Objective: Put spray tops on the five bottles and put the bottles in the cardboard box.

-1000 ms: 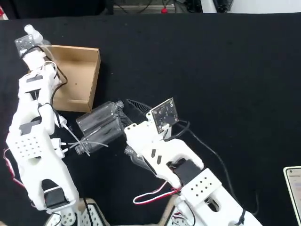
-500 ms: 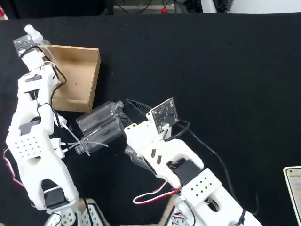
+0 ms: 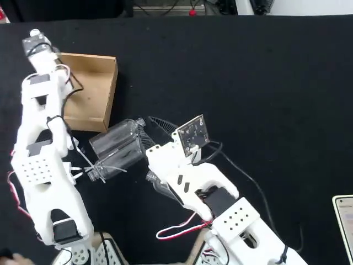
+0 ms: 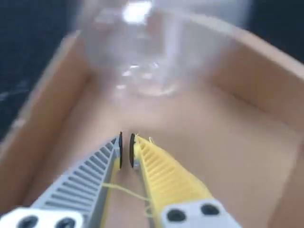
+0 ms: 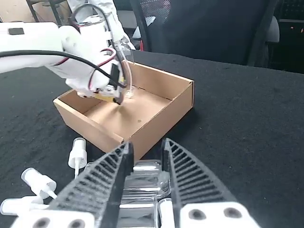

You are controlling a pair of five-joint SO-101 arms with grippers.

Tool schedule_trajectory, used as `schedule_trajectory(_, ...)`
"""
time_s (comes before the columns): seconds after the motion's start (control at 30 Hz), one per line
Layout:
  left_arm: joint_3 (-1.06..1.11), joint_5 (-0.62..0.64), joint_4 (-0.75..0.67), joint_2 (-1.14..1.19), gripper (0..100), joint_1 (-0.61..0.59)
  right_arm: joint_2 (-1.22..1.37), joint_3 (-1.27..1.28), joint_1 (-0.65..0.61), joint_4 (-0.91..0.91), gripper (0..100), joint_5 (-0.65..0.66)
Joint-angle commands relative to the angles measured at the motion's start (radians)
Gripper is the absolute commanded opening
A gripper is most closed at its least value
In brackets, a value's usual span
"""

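While the right gripper (image 5: pixel 145 154) is hovering with fingers partly apart, bottles (image 5: pixel 142 183) are lying just beneath and between them, spray tops (image 5: pixel 35 182) lying alongside, box (image 5: pixel 161 114) standing beyond, left gripper (image 4: pixel 126 149) hanging inside it, fingers almost touching, gripping nothing, blurred bottle (image 4: pixel 152 52) showing past their tips.

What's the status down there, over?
Left pincer shut, inside cardboard box, clear bottle just ahead. Right pincer open over lying bottles. Loose spray tops beside them.
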Motion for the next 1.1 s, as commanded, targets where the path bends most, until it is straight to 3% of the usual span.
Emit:
schedule_trajectory(0.0, -0.056, 0.009, -0.052, -0.008, 5, 0.047, 0.001, -0.008, -0.006, -0.028, 10.2, -0.005)
schedule_trajectory(0.3, -0.045, 0.009, -0.18, -0.006, 5, 0.045, 0.001, -0.01, -0.006, -0.028, 10.2, -0.005)
schedule_trajectory(1.07, -0.056, 0.009, -0.15, 0.018, 5, 0.051, 0.001, -0.01, -0.006, -0.028, 10.2, -0.005)
